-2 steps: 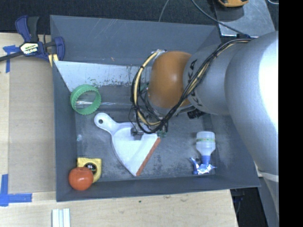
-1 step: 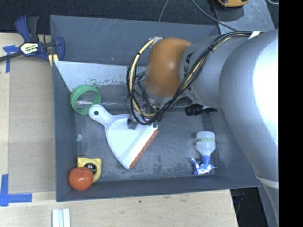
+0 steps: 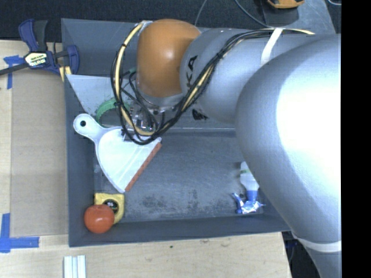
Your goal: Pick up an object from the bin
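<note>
Your arm [image 3: 278,97] reaches in from the right, and its orange wrist cover [image 3: 165,57], looped with black and yellow cables [image 3: 124,68], hangs over the back-left part of the grey bin [image 3: 191,178]. Right below the wrist you'll see a white scoop [image 3: 119,155]. Its round-holed handle points to the back left, and a brown strip [image 3: 144,164] runs along its right edge. A green thing [image 3: 107,108] peeks out behind it. In the front-left corner an orange-red ball [image 3: 99,219] touches a yellow-and-black block [image 3: 113,202]. A small blue-and-white thing [image 3: 249,196] lies at the front right, beside the arm.
</note>
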Controlling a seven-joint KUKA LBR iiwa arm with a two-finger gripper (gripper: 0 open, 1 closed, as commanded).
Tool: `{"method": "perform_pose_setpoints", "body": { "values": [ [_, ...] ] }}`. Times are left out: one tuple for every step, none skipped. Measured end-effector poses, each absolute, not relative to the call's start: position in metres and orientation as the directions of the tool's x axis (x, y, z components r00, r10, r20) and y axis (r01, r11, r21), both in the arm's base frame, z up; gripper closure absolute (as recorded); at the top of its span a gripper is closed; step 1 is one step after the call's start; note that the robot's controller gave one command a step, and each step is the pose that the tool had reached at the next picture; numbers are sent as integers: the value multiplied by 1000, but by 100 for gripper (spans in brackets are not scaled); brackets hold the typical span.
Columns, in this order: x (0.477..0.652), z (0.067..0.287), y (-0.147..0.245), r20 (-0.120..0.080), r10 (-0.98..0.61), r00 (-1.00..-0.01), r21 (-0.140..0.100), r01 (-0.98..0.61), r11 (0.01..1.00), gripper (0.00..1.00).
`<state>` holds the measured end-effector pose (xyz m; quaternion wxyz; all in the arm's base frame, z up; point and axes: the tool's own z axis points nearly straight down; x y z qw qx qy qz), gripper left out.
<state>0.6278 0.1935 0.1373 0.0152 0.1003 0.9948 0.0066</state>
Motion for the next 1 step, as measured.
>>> {"method": "perform_pose_setpoints", "body": {
  "values": [
    [620, 293, 182, -41, 188, -981, 21, 187, 982, 100]
  ]
}}
